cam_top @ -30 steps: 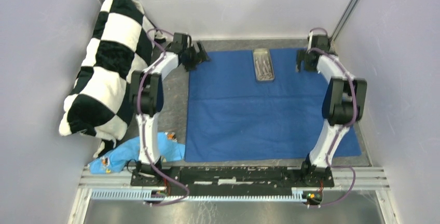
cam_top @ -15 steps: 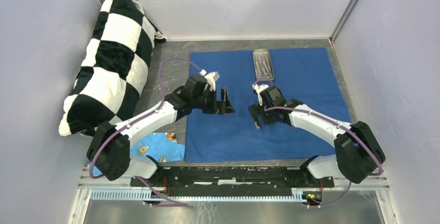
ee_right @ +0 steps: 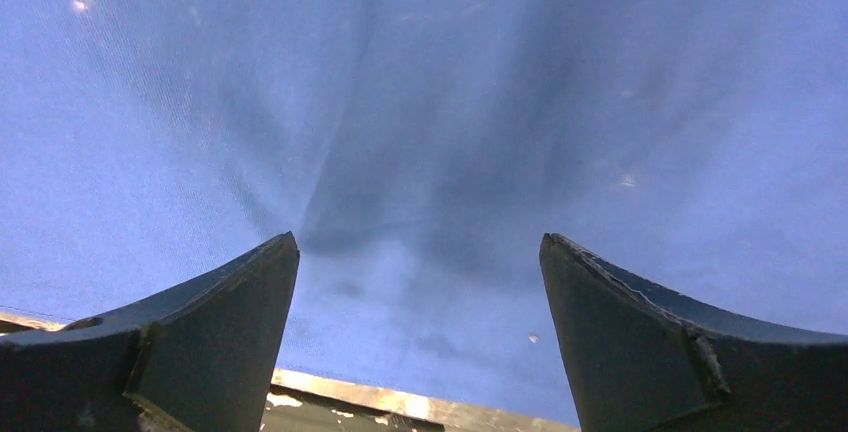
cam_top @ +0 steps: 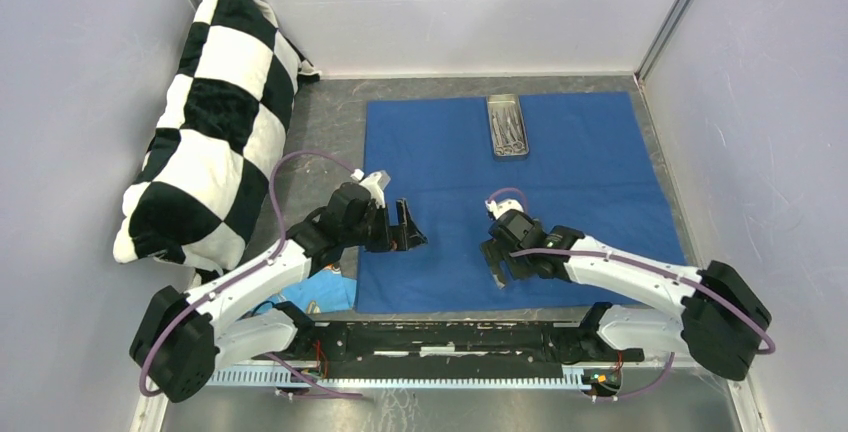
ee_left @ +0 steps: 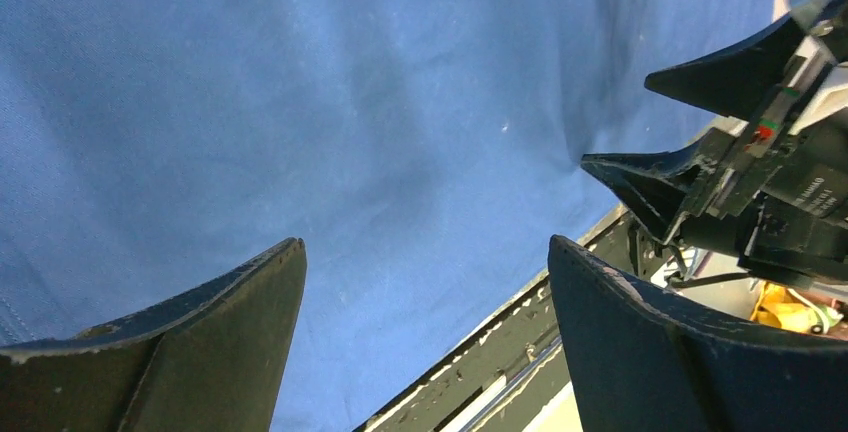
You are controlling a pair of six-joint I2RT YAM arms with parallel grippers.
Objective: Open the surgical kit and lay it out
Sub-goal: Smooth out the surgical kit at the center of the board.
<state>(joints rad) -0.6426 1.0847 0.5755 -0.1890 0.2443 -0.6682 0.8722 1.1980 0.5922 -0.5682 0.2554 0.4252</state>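
Surgical kit laid open under both arms. Left gripper (cam_top: 408,236) spread wide and empty, low over the near-left part of the dark blue cloth (cam_top: 580,192). Right gripper (cam_top: 497,264) equally wide and empty, facing it over the near middle. Cloth flat on the table (cam_top: 335,152). Steel tray (cam_top: 507,99) at the far middle edge, long axis near-to-far, with instruments (cam_top: 510,132) lengthwise inside. Checkered pillow (cam_top: 205,132) far left, well apart. Light blue scrap (cam_top: 330,290) beside the near-left corner. Print on the right gripper too blurred to read.

Instruments (cam_top: 509,132) in steel tray (cam_top: 507,153) on dark blue cloth's (cam_top: 580,192) far edge too small to count, light blue scrap (cam_top: 340,292) at its near-left corner mostly under left arm (cam_top: 250,277)
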